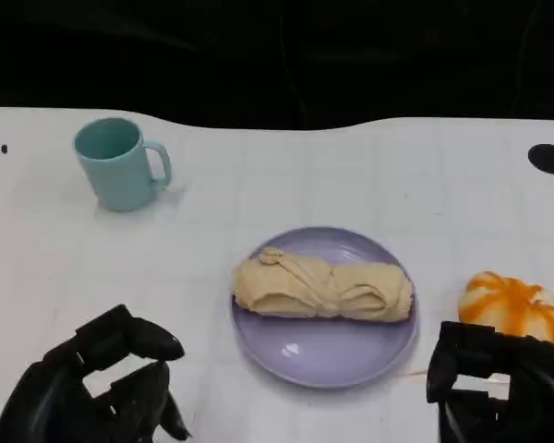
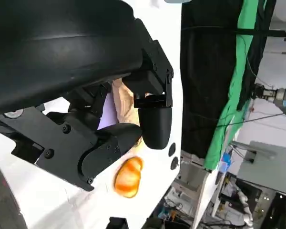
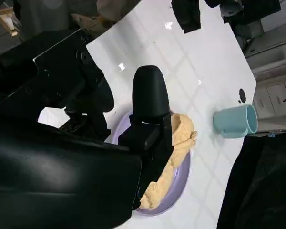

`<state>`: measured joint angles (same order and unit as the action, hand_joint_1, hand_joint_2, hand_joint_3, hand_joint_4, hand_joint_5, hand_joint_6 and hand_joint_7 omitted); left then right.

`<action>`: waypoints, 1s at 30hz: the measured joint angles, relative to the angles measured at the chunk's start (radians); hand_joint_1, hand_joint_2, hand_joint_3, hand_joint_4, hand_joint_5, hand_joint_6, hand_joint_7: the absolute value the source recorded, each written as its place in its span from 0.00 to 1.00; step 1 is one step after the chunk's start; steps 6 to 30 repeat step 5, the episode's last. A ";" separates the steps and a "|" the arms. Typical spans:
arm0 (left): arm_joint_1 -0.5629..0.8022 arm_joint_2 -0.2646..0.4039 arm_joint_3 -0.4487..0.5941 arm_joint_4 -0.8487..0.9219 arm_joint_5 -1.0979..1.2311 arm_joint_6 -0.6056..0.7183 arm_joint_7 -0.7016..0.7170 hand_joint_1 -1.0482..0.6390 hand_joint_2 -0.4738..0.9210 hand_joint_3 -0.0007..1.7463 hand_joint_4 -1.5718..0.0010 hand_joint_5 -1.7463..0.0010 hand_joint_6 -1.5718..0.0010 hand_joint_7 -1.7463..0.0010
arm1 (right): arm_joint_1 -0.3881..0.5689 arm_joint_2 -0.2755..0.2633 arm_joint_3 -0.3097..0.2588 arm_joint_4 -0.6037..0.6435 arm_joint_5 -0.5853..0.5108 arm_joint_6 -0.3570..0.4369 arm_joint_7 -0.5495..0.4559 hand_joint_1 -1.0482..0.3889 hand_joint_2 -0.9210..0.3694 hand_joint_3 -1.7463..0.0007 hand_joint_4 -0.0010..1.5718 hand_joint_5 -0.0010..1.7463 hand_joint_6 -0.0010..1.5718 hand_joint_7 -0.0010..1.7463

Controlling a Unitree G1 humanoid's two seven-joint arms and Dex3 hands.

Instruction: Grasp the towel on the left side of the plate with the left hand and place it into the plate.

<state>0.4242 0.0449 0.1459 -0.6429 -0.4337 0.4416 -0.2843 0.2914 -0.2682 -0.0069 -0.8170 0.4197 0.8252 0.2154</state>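
Hands (image 1: 97, 388) near — mug (image 1: 118, 163), pumpkin (image 1: 514, 307) aside

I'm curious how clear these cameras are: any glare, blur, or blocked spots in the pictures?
Head view: evenly lit, a small glare spot on the plate, sharp towel. Left wrist view: the left hand looms large, blocking most of the table. Right wrist view: bright reflections on the white table; the mug is crisp.

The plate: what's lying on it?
A rolled tan towel lies across the purple plate, which it covers in the middle. Nothing else shows on it.
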 measured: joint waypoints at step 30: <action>-0.016 0.013 0.003 0.016 -0.007 -0.001 0.000 0.54 0.72 0.67 0.45 0.00 0.50 0.14 | -0.001 0.000 0.004 0.000 -0.005 0.000 -0.004 0.78 0.31 0.18 0.51 1.00 0.41 0.94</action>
